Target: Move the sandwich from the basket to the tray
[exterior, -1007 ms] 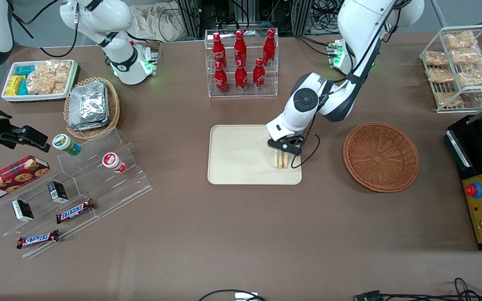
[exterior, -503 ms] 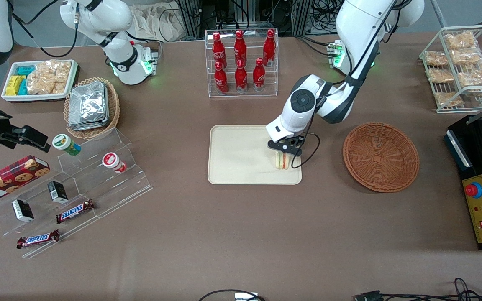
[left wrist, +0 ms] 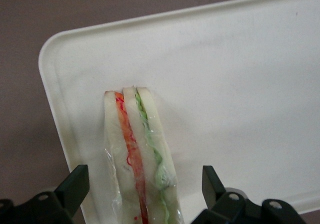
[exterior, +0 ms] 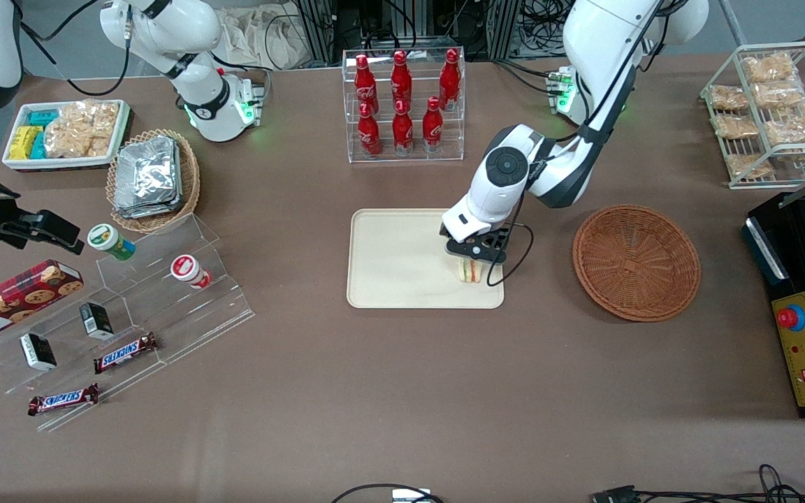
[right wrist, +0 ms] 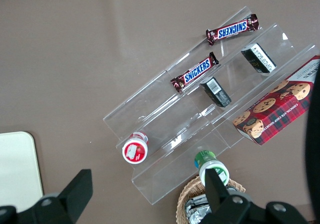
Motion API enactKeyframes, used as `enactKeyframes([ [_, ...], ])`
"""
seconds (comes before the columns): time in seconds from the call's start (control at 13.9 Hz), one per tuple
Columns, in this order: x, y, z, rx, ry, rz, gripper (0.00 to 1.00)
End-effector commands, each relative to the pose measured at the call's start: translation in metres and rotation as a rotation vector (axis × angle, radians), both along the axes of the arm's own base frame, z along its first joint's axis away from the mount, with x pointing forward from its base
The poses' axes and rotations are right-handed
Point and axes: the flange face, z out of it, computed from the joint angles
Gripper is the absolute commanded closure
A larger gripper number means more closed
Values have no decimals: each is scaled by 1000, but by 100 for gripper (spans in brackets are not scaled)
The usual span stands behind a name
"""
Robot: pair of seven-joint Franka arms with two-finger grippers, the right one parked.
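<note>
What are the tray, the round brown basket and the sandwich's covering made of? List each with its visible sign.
Tray: likely plastic, matte cream, moulded rounded corners and low rim.
Basket: woven wicker, reddish-brown, visible radial weave.
Sandwich covering: apparently clear film, glossy creases over the bread.
The claw is open, straddling the sandwich on the tray.

Work surface and surroundings

A brown cloth-covered table (exterior: 402,391) fills the scene; metal racks with black cables (exterior: 514,21) stand past its far edge under even lighting.
</note>
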Motion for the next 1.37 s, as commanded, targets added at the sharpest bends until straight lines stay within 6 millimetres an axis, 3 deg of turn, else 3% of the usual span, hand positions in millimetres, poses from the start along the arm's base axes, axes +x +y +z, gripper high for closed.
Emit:
enactKeyframes([
  [0.0, 13, 13, 33, -7, -39, 113, 0],
  [0.43, 95, 84, 108, 121, -4, 242, 0],
  [0.58, 114, 120, 123, 135, -21, 232, 0],
  [0.93, 128, 198, 173, 143, -31, 204, 0],
  [1.29, 125, 248, 219, 130, -59, 218, 0],
])
